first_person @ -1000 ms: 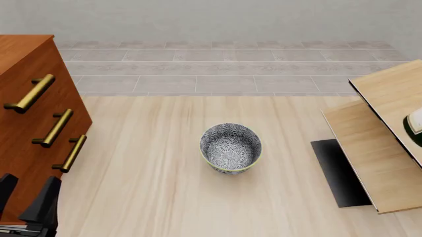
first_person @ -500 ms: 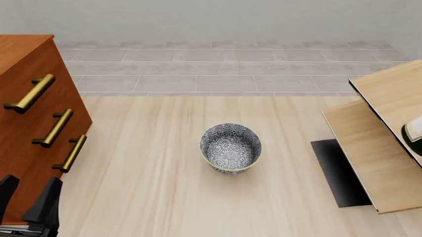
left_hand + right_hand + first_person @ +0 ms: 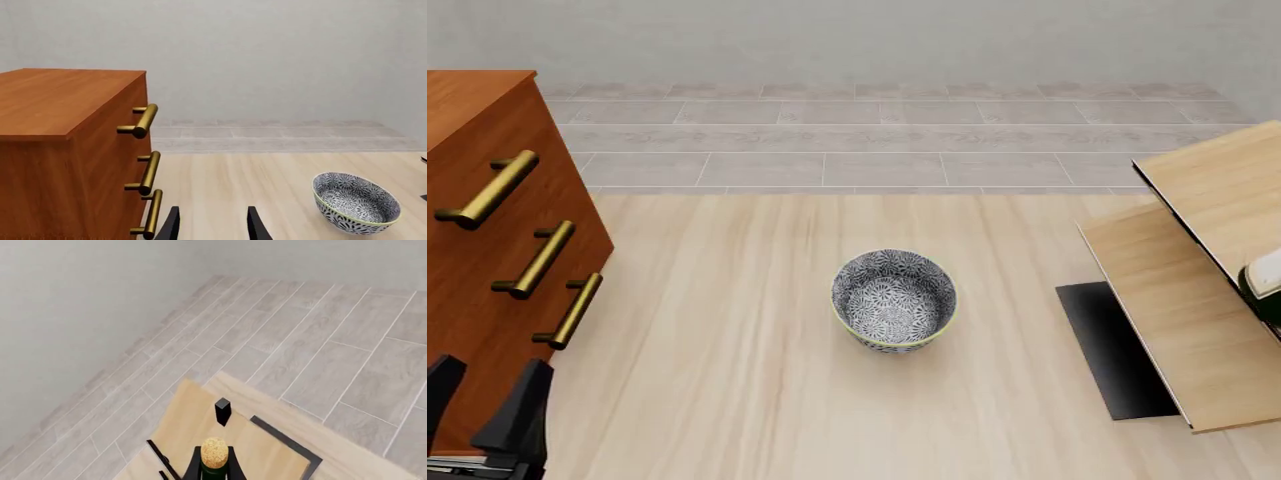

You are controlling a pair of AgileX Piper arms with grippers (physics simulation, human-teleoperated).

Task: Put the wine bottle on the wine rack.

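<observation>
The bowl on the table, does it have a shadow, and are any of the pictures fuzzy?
In the front view the bowl has only a faint soft shadow on the table; light is even, no glare. The left wrist view is sharp too. In the right wrist view the bottle is cut off at the picture's edge, not blurred.

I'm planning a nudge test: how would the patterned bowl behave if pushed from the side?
The bowl looks ceramic, so probably stiff and breakable. It sits upright and looks squat, so it would more likely slide on the smooth table than tip. Nothing touches it, so it should move freely.
</observation>
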